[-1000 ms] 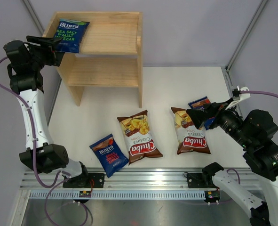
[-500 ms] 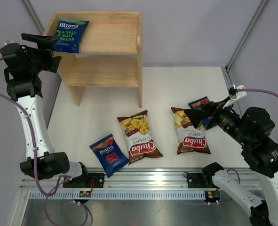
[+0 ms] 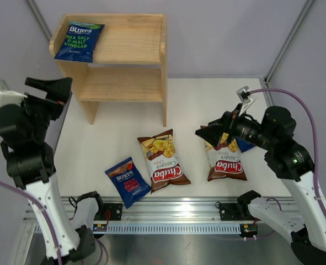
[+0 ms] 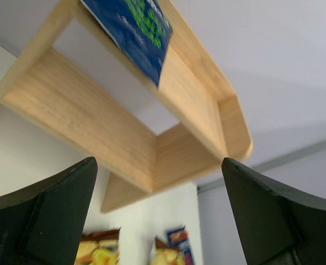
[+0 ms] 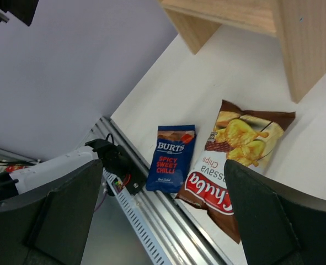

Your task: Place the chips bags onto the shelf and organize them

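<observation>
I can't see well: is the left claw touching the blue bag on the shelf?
Apart. The top view shows the left gripper down beside the shelf, with bare wood between it and the blue bag on top.

Robotics lab test cell. A white surface [image 3: 207, 105] is boxed in by plain pale wall panels [image 3: 223, 33]. A left robot arm [image 3: 27, 160] and a right robot arm [image 3: 287, 152], trailing purple cables [image 3: 302, 103], stand on a slotted aluminium rail [image 3: 168, 212].

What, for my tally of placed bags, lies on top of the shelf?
One blue Burts bag with green text lies at the left end of the top tier of the shelf; the rest shows bare wood. Whatever is under that bag is covered.
</observation>
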`<state>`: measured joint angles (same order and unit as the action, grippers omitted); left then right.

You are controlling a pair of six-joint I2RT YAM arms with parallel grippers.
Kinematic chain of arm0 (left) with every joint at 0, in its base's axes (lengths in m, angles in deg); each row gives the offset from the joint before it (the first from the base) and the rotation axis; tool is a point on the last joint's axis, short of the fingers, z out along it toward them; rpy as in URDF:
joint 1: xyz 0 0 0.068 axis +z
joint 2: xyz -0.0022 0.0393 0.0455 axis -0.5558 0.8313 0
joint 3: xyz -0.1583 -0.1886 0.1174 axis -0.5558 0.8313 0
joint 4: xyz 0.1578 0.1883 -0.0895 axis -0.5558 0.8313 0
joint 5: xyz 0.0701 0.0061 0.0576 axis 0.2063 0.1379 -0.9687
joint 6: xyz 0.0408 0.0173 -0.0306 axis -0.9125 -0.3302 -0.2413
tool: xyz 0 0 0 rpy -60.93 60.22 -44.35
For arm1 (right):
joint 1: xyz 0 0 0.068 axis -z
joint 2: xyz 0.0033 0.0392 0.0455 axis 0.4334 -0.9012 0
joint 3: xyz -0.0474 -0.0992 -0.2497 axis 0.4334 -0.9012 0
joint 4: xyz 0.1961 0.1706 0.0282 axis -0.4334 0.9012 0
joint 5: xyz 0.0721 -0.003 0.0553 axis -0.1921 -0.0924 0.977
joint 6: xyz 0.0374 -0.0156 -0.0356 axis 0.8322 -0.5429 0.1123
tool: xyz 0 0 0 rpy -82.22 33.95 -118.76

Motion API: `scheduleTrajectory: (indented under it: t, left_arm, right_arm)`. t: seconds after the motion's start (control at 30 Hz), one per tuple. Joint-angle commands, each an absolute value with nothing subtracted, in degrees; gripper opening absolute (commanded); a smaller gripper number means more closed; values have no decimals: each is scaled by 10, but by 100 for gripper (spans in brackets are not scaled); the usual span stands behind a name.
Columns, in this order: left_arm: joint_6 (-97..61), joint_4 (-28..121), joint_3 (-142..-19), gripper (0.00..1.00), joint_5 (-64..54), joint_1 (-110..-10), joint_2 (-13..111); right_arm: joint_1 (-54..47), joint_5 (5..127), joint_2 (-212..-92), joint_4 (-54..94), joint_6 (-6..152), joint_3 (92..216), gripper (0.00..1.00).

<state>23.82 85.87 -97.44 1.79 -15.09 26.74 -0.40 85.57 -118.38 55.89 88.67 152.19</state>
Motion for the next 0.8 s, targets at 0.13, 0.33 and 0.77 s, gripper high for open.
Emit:
scheduleTrajectory:
  t: [0.13, 0.33, 0.77]
  left_arm:
    - [4, 945, -804, 99, 118, -152, 86]
    - [-18, 1002, -724, 99, 51, -162, -72]
    - [-74, 1098, -738, 99, -149, -276, -124]
  right_arm:
    - [-112, 909, -1305, 406, 952, 1462, 98]
    - [-239, 840, -1474, 321, 929, 1486, 95]
    - [-362, 648, -1862, 435, 892, 1726, 80]
